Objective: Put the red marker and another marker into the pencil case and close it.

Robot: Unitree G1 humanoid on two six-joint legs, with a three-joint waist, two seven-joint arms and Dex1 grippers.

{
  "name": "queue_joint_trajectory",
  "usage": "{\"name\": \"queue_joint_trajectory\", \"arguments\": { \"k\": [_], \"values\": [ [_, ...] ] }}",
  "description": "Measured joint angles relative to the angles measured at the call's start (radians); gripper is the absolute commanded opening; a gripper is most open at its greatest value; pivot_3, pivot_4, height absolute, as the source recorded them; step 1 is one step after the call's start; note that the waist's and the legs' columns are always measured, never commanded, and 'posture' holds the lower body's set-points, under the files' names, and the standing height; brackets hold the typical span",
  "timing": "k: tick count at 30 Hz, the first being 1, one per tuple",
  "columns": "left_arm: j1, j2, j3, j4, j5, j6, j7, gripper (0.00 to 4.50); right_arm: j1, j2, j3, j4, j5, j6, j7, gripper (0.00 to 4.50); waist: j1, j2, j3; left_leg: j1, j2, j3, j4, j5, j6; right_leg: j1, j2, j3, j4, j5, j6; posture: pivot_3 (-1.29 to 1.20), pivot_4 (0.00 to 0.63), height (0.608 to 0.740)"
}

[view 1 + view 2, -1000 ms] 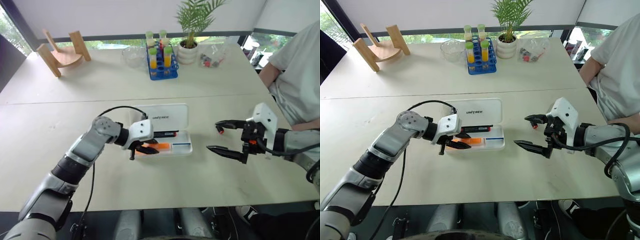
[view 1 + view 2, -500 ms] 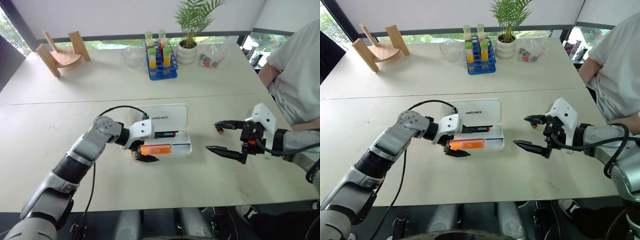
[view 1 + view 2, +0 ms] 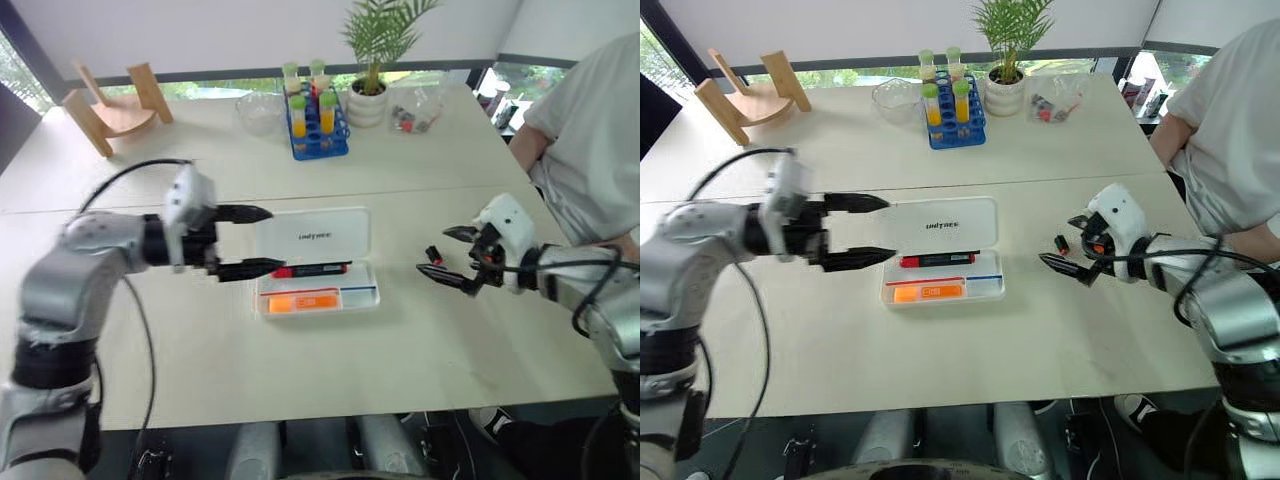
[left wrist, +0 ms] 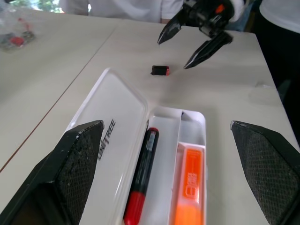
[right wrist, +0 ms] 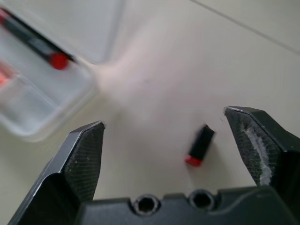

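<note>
the pencil case (image 3: pixel 943 258) lies lid-open between the two grippers, nearer the left gripper (image 3: pixel 862 230), whose jaws gape empty. inside sit the red marker (image 3: pixel 938 260) and the orange marker (image 3: pixel 928 292) (both steps look done). closing remains. the right gripper (image 3: pixel 1074 246), spread empty, hovers over a small black-and-red piece (image 3: pixel 1061 243).

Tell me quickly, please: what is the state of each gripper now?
Left gripper: open, holding nothing.
Right gripper: open, holding nothing.
</note>
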Motion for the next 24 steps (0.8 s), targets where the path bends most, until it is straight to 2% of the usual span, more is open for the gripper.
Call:
{"name": "queue_joint_trajectory", "arguments": {
  "k": [6, 11, 13, 15, 21, 22, 24],
  "values": [
    [0.165, 0.094, 0.122, -0.070, -0.073, 0.014, -0.001, 4.46, -0.088, 0.074, 0.102, 0.146, -0.080, 0.086, -0.065, 4.50, -0.003, -0.002, 0.001, 0.000, -0.001, 0.000, 0.000, 0.000, 0.000, 0.000, -0.001, 0.000, 0.000, 0.000, 0.000, 0.00, 0.150, 0.740],
    [0.191, 0.103, 0.136, -0.108, -0.095, 0.011, 0.048, 4.46, -0.143, 0.116, 0.103, 0.216, -0.100, 0.113, -0.085, 4.50, -0.005, -0.003, 0.001, 0.001, -0.001, 0.000, 0.001, 0.000, 0.000, 0.001, -0.001, 0.000, 0.000, 0.000, 0.000, 0.00, 0.150, 0.740],
    [0.201, 0.103, 0.137, -0.116, -0.104, 0.009, 0.063, 4.50, -0.151, 0.130, 0.102, 0.230, -0.103, 0.117, -0.088, 3.98, -0.006, -0.004, 0.000, 0.001, -0.001, 0.000, 0.001, 0.000, 0.000, 0.002, -0.001, 0.000, 0.000, 0.000, 0.000, 0.00, 0.150, 0.740],
    [0.217, 0.103, 0.137, -0.116, -0.109, 0.007, 0.075, 4.50, -0.153, 0.143, 0.101, 0.237, -0.103, 0.122, -0.088, 3.23, -0.007, -0.004, 0.000, 0.002, 0.000, 0.000, 0.001, 0.000, 0.000, 0.002, 0.000, 0.000, 0.000, 0.000, 0.000, 0.00, 0.150, 0.740],
    [0.225, 0.125, 0.143, -0.111, -0.111, -0.014, 0.086, 4.50, -0.149, 0.148, 0.097, 0.224, -0.102, 0.140, -0.085, 0.19, -0.002, -0.006, -0.001, 0.002, -0.001, 0.000, 0.001, 0.000, 0.000, 0.002, -0.001, 0.000, 0.000, 0.000, 0.000, 0.00, 0.150, 0.740],
    [0.225, 0.130, 0.144, -0.110, -0.112, -0.017, 0.085, 4.50, -0.147, 0.146, 0.095, 0.218, -0.101, 0.142, -0.082, 0.05, -0.001, -0.006, -0.001, 0.002, -0.001, 0.000, 0.001, 0.000, 0.000, 0.002, -0.001, 0.000, 0.000, 0.000, 0.000, 0.00, 0.150, 0.740],
    [0.226, 0.138, 0.145, -0.101, -0.112, -0.022, 0.080, 4.50, -0.135, 0.134, 0.090, 0.207, -0.098, 0.134, -0.066, 0.05, 0.001, -0.006, -0.001, 0.002, -0.001, 0.000, 0.000, 0.000, 0.000, 0.002, -0.001, 0.000, 0.000, 0.000, 0.000, 0.00, 0.150, 0.740]
  ]
}}
